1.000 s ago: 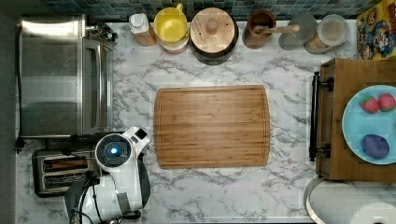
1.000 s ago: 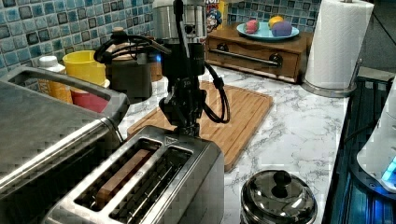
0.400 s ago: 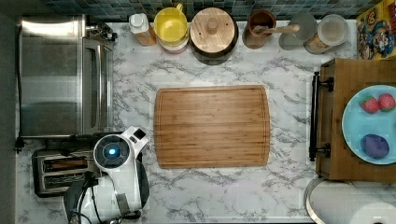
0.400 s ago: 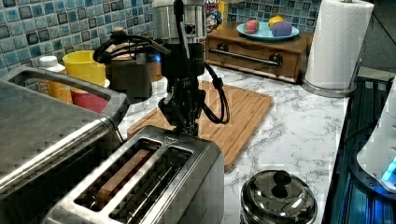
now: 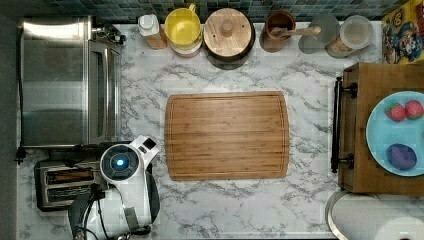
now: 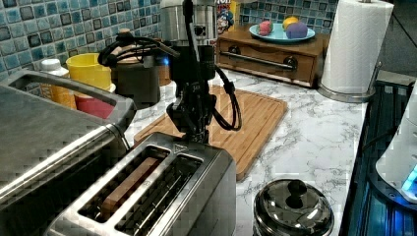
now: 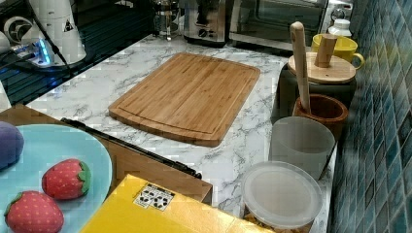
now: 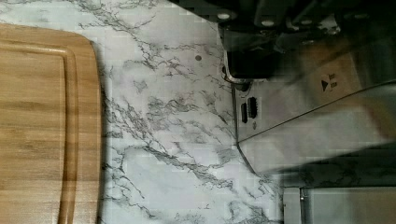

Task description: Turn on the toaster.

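One arm stands over the end of the toaster (image 6: 147, 196), which sits on the marble worktop (image 5: 225, 210) at the top view's lower left, just beside the large toaster oven (image 5: 65, 80). The hand (image 6: 194, 129) hangs right at the toaster's far end in the left view; whether its fingers are parted or closed cannot be told. The wooden cutting board (image 5: 227, 135) lies near, at mid-worktop.

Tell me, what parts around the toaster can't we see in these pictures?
- Toaster lever: in the left view it sits behind the gripper; in the top view the arm covers that end.
- Gripper fingers: too dark and blurred in the wrist view to tell open from shut.
- Toaster front: cut off by the left view's bottom edge.
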Robot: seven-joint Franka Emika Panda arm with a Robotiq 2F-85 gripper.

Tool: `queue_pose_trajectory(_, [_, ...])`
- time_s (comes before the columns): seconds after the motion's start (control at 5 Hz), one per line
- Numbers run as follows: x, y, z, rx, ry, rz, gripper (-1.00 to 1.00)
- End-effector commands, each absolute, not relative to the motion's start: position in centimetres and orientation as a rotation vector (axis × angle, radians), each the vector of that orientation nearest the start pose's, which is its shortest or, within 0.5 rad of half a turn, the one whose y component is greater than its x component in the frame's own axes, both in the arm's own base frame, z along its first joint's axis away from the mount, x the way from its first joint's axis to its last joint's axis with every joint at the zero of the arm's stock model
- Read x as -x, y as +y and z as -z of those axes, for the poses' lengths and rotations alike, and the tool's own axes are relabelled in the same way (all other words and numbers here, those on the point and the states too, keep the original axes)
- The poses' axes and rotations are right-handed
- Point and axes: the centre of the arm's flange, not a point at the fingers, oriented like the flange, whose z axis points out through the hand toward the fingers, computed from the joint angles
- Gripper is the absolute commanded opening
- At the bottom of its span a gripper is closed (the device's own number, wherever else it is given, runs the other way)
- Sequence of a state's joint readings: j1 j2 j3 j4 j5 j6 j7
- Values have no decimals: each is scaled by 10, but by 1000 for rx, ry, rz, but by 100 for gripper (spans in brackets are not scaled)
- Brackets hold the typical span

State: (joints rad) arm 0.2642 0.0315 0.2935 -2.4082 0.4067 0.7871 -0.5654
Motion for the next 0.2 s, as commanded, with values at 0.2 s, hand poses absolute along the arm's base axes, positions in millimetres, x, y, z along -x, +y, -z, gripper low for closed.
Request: queue_pose_trajectory(0.2, [-365, 208, -180, 2981, 140, -493, -100])
